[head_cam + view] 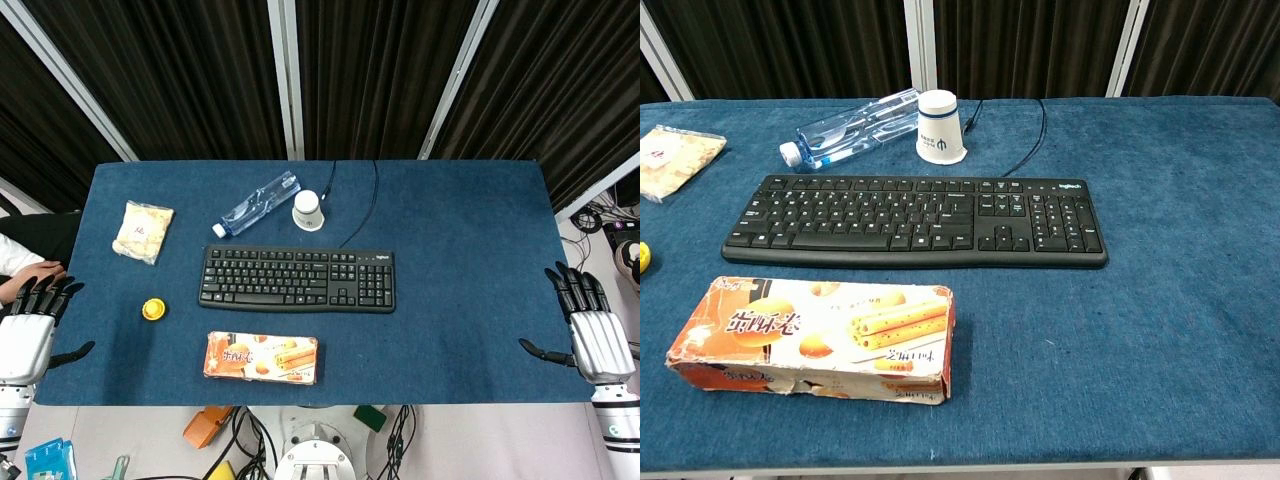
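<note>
A black keyboard (297, 279) (915, 220) lies mid-table on the blue cloth. In front of it lies an orange snack box (261, 358) (815, 338). Behind it lie a clear water bottle (256, 203) (852, 127) on its side and an upturned white paper cup (308, 210) (940, 127). A snack bag (142, 231) (670, 160) and a small yellow object (153, 309) (643, 258) sit to the left. My left hand (30, 330) hovers at the table's left edge, fingers spread, holding nothing. My right hand (590, 328) hovers at the right edge, likewise empty. Neither hand shows in the chest view.
The keyboard's cable (362, 210) runs off the back edge. Black curtains with metal posts stand behind the table. A person's hand (28, 272) rests at the far left. Cables and small items lie on the floor below the front edge (300, 405).
</note>
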`<action>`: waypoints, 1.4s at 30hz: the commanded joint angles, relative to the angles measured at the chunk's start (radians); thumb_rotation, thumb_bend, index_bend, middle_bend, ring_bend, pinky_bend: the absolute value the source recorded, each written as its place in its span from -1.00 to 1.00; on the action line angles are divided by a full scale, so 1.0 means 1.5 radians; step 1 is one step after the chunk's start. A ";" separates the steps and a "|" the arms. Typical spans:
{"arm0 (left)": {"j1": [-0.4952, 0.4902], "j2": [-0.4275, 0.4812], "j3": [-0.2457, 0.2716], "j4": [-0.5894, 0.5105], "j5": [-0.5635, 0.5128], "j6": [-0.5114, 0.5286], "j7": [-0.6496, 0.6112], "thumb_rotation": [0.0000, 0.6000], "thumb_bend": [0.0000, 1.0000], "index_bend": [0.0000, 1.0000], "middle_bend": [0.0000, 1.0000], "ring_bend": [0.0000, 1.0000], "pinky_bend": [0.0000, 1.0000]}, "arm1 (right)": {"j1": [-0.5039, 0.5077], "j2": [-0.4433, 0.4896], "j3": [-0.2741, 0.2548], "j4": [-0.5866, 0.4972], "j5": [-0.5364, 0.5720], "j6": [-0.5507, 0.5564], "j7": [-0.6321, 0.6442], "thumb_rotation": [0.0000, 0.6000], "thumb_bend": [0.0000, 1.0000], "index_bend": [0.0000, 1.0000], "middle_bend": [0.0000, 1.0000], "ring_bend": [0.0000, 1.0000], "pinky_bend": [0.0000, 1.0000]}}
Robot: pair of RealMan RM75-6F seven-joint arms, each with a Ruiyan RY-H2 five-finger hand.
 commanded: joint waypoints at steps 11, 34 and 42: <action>-0.004 -0.004 -0.001 0.001 -0.005 -0.010 -0.003 1.00 -0.77 -0.65 -0.73 -0.86 -1.00 | 0.078 0.019 0.023 -0.100 0.026 -0.117 -0.121 0.59 -0.44 -1.00 -0.72 -0.68 -0.31; 0.002 -0.012 0.003 0.018 -0.024 -0.022 -0.010 1.00 -0.77 -0.65 -0.73 -0.86 -1.00 | 0.437 -0.208 0.084 -0.002 0.509 -0.424 -0.485 0.60 0.89 -0.52 0.77 1.00 1.00; 0.002 -0.017 0.004 0.023 -0.026 -0.025 -0.012 1.00 -0.77 -0.65 -0.73 -0.86 -1.00 | 0.475 -0.233 0.060 0.021 0.554 -0.421 -0.499 0.60 0.89 -0.52 0.77 1.00 1.00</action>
